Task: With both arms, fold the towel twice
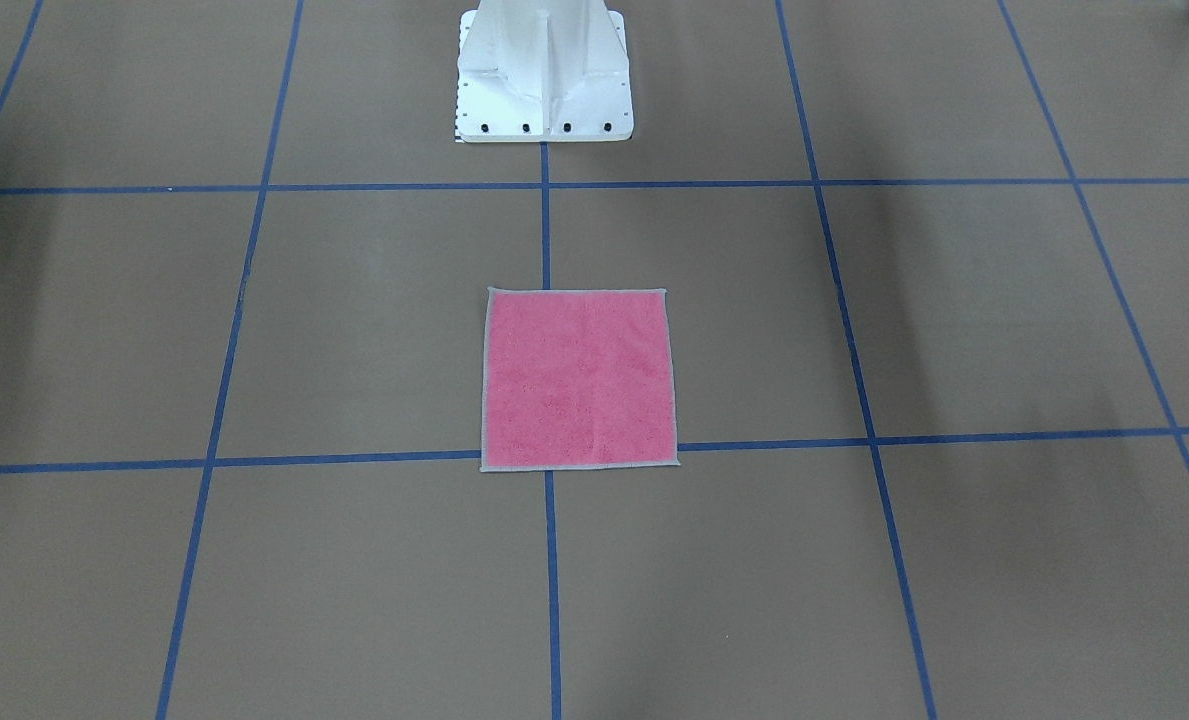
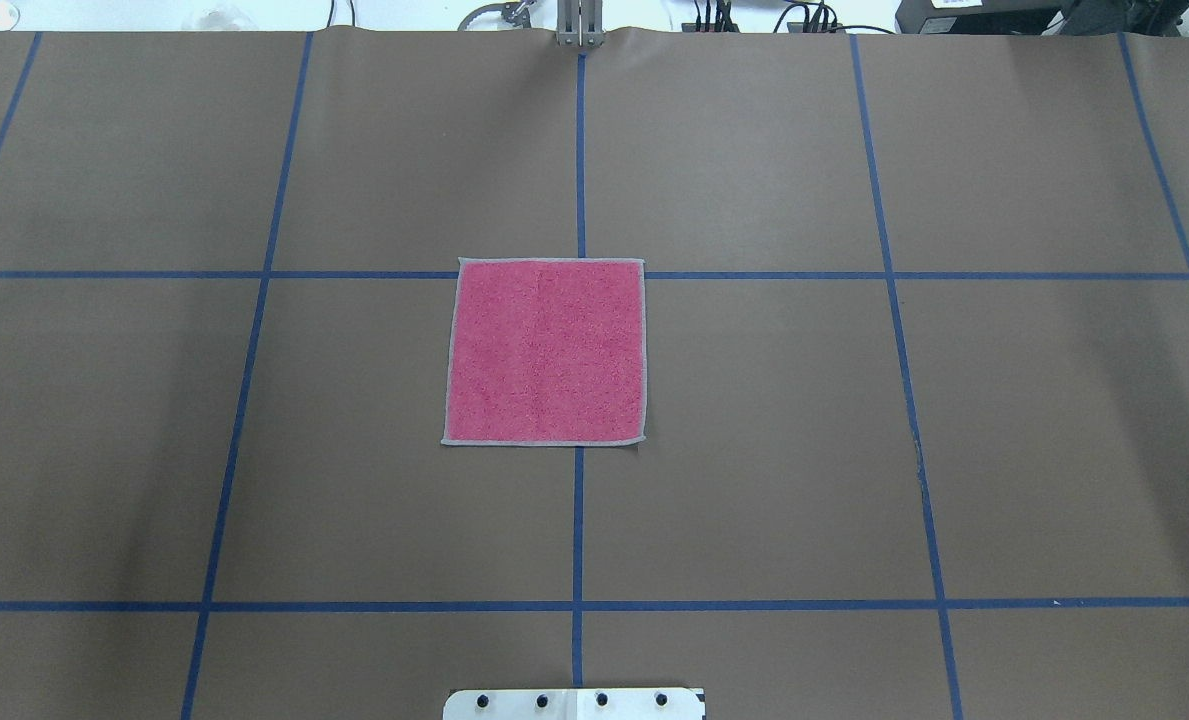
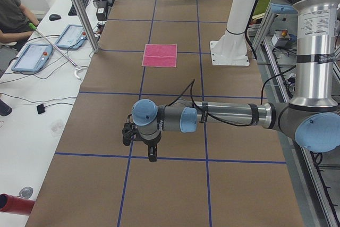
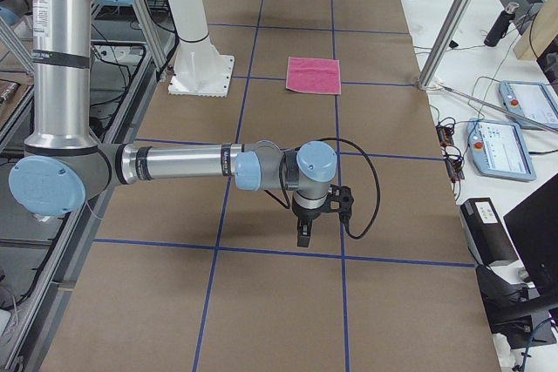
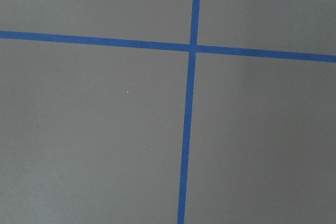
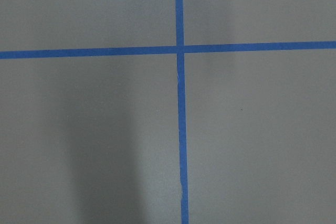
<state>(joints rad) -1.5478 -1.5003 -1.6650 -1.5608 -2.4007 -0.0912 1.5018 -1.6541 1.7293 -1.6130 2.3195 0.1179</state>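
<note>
- The left fingers (image 3: 152, 156) point down over bare table (image 2: 754, 450), well to the left of the towel (image 2: 544, 352). Only a side view shows them, so I cannot tell whether they are open or closed.
- The right fingers (image 4: 302, 237) hang the same way, well off to the right. Their state cannot be told either.
- Each wrist camera sees only brown table and a crossing of blue tape lines (image 5: 189, 129), no cloth.
- The towel lies flat and unfolded, pink face up, mid-table across the centre line. Its far edge runs along a cross line, and no fold is made yet.
- The step in hand is probably the approach. Each set of fingers should take one corner of the same edge.
- Both corners should rise level and travel together, so hem meets hem.
- The hem lies flush on the table, so the corners offer the best bite.
- Open room surrounds the towel on every side. The white pedestal (image 1: 544, 80) stands on the near side, apart from it.
</note>
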